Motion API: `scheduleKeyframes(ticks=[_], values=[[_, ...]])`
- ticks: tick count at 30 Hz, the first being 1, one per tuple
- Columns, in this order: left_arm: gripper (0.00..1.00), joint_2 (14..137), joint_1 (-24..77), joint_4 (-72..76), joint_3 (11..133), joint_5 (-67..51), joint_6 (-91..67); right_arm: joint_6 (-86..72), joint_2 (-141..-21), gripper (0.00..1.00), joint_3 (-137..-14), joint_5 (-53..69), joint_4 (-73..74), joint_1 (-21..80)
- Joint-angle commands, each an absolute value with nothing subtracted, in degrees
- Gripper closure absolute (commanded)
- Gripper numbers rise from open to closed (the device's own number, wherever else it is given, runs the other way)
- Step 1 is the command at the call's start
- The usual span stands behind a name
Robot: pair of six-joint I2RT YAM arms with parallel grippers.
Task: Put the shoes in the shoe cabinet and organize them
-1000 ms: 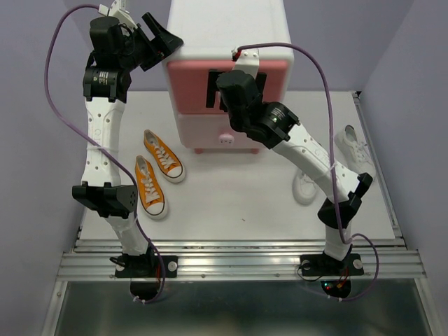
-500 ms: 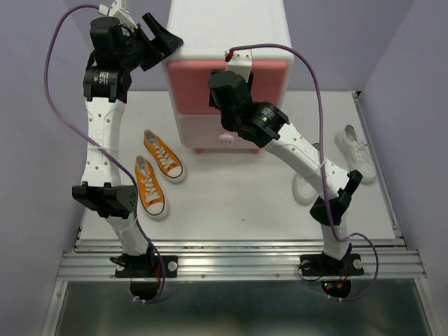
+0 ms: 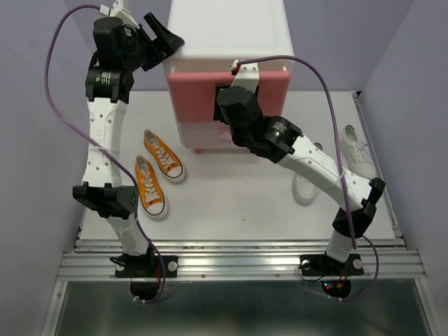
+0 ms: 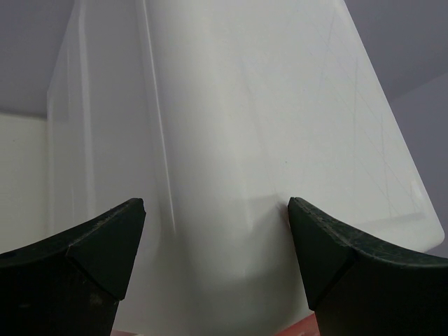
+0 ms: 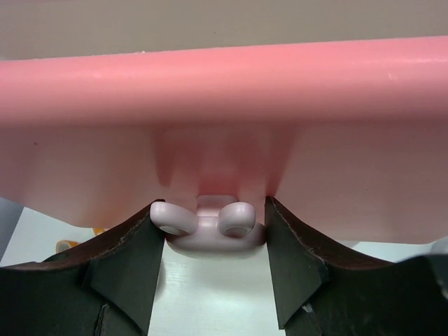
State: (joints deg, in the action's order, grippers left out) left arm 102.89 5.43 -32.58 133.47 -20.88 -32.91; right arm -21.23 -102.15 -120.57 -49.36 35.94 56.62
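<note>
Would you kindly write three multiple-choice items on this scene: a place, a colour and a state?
1. Where do the orange sneakers lie? A. on the table beside the shoe cabinet, on the left arm's side; B. in a drawer; C. on top of the cabinet.
2. What colour is the drawer front whose knob the right gripper clamps? A. white; B. pink; C. orange.
3. How is the left gripper? A. shut on a sneaker; B. shut on a knob; C. open.
1 A: both lie on the tabletop there. 2 B: pink shows above the clamped knob. 3 C: its jaws stand wide apart.
</note>
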Motion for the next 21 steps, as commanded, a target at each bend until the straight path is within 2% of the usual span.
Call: scheduleKeyframes(ticks=[1,21], values=[[0.07,104.6,5.3,-42.4,130.6,-16.0,-28.6,-27.2,-96.9,0.98,-118.5,-47.8,37.3,61.3],[0.07,103.2,6.4,-43.5,126.3,-8.4,-28.4,-51.3,-92.0,0.99,-117.3,-48.1,62.0,77.2]])
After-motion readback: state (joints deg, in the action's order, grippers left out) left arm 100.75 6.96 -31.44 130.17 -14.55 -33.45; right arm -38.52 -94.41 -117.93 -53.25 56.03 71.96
